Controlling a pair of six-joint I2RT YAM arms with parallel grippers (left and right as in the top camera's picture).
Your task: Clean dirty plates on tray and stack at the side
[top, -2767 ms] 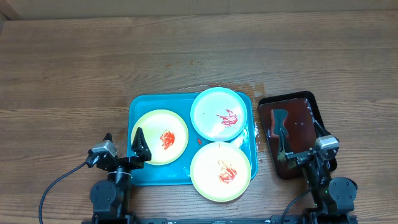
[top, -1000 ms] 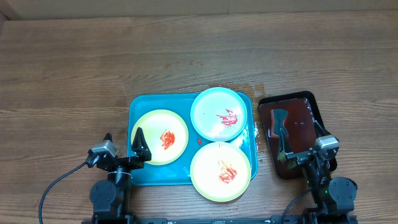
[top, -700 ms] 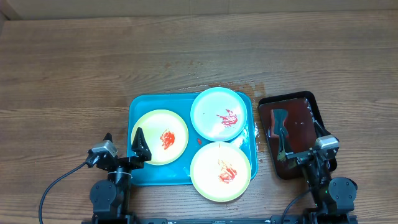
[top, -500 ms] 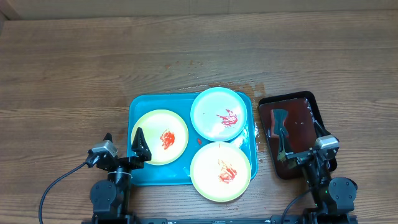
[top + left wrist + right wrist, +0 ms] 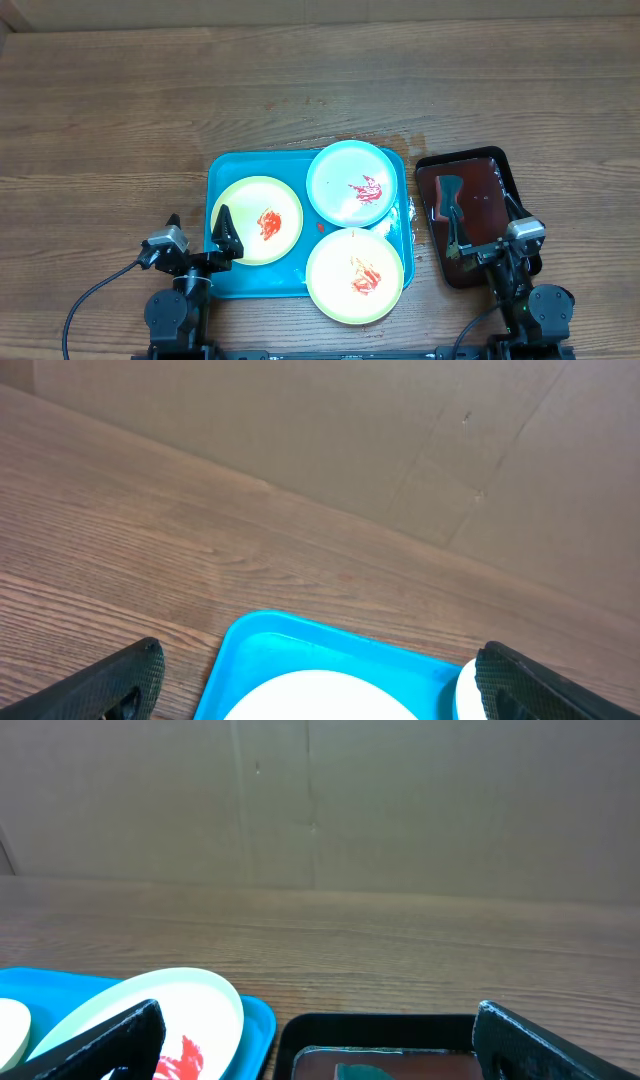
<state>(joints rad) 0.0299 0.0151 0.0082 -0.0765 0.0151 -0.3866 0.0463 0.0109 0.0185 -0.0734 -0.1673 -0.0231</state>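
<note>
On the tray (image 5: 225, 283), all three plates (image 5: 340, 180) sit smeared red, nothing wiped or stacked beside it yet, and the left claw (image 5: 198, 230) and right claw (image 5: 484, 226) flank it, both spread wide and empty.

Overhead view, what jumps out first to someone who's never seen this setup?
The turquoise tray near the table's front edge carries three sauce-smeared plates: a light blue plate back right, a yellow-green plate at left, a second yellow-green plate in front. Right of it sits a dark tray of reddish liquid.
</note>
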